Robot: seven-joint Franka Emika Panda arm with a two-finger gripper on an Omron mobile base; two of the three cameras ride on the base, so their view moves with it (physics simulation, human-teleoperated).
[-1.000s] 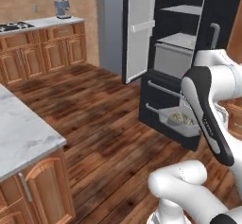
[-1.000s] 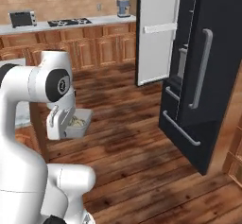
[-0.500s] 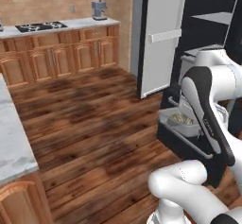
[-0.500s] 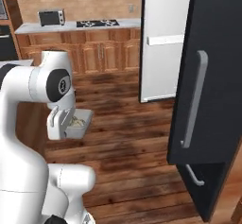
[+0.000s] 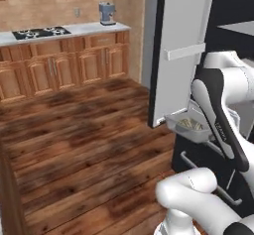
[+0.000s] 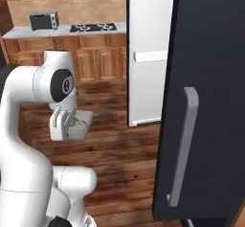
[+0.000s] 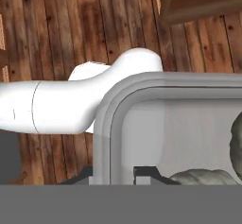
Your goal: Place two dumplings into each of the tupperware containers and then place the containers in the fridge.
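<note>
My gripper (image 7: 113,175) is shut on the rim of a whitish tupperware container (image 7: 102,138), held level above the wooden floor. Two pale pleated dumplings (image 7: 204,176) lie inside it at the lower right of the hand view. The same container (image 5: 190,126) hangs in front of my forearm, close to the lower edge of the fridge's open door (image 5: 179,50), whose inside is white. From the right, the container (image 6: 80,124) sits beside my hand (image 6: 61,125). The fridge's other open door, dark on the outside, with its grey bar handle (image 6: 183,144), stands close on the right.
Wooden cabinets under a pale counter (image 5: 74,29) run along the back wall, with a stove (image 5: 38,31) and a blue coffee machine (image 5: 105,13). A toaster oven (image 6: 43,20) stands at the counter's left. A dark cabinet edge (image 5: 8,189) is at my lower left. Open wooden floor (image 5: 84,145) lies between.
The whole picture has shifted: the base has driven closer to the fridge, which now looms larger. The container has stayed in my shut gripper, and the arm's pose is the same.
</note>
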